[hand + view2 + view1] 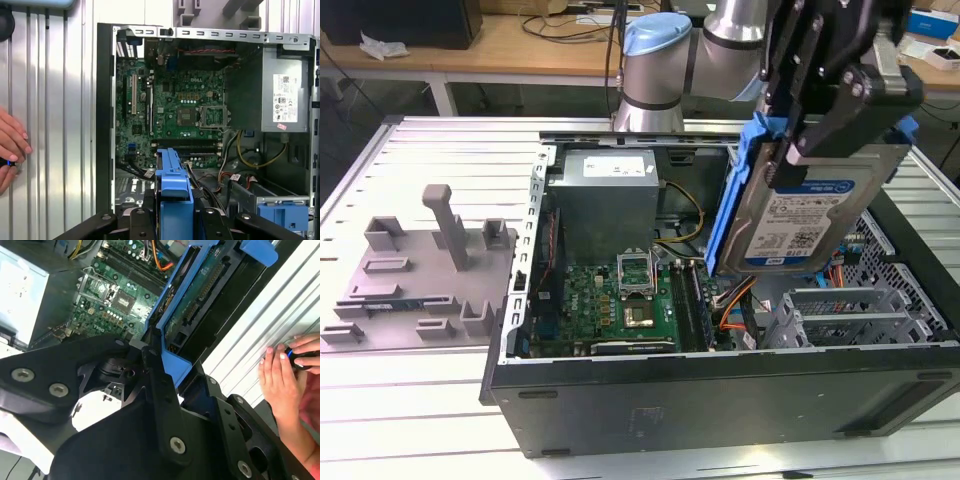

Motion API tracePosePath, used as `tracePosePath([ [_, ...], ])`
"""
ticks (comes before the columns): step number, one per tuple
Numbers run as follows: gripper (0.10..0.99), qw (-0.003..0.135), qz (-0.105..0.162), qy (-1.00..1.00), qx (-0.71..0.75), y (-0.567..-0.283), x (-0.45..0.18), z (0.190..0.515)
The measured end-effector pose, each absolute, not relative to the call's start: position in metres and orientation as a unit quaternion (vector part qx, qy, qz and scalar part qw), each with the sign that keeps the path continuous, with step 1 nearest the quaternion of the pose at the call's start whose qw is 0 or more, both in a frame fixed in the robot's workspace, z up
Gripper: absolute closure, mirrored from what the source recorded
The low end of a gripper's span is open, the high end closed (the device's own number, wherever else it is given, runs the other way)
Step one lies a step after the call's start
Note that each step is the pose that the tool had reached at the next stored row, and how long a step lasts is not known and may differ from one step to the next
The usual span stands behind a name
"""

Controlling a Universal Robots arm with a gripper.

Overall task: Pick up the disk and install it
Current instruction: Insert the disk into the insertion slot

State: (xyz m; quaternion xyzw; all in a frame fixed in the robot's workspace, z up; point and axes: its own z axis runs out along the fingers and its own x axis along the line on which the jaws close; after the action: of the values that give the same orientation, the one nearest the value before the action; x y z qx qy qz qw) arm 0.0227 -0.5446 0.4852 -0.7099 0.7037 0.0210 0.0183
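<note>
Aloft over the open computer case, fingers clamped on the disk.

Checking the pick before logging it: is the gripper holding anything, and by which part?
The gripper holds the disk by its upper end, jaws clamped on the sides of its blue carrier frame.

The disk is silver metal framed in smooth blue plastic; the table, ribbed metal.
</note>
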Motion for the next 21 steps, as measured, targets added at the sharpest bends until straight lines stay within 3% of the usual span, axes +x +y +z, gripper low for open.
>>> tracePosePath([
  [21,0.722,0.018,0.02,0.703,-0.71,-0.552,0.107,0.476],
])
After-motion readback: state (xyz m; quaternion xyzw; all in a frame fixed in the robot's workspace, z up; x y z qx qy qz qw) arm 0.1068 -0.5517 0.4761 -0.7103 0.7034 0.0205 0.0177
